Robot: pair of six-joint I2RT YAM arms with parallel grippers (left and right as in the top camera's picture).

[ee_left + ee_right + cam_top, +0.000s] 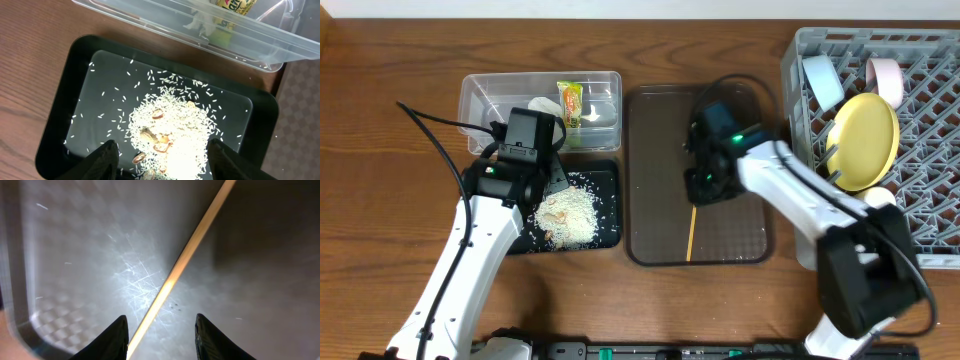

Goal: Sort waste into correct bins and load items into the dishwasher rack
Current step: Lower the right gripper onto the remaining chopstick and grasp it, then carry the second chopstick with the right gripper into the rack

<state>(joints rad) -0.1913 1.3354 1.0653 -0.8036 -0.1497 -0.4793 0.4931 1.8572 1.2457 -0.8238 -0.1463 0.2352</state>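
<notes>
Right pincer (pixel 161 330) gapes astride a chopstick (pixel 190 255) awaiting racking; left pincer (pixel 165 162) open above binned rice (pixel 175 125); yellow plate (pixel 865 140) racked.

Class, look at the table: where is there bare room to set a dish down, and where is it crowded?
Free: bare tabletop left of the clear tub and black tray; the brown tray floor left of the chopstick. Crowded: the left side of the rack, holding yellow plate and blue bowl.

Table (pixel 380 60) looked like matt wood grain. Tub (pixel 480 85) was clear glossy plastic. Black tray (pixel 65 75) was glossy. Brown tray (pixel 75 245) appeared scratched, checkered and shiny. Chopstick (pixel 183 260) was pale smooth wood. Rack (pixel 920 200), at 3 o'clock, was grey plastic.
</notes>
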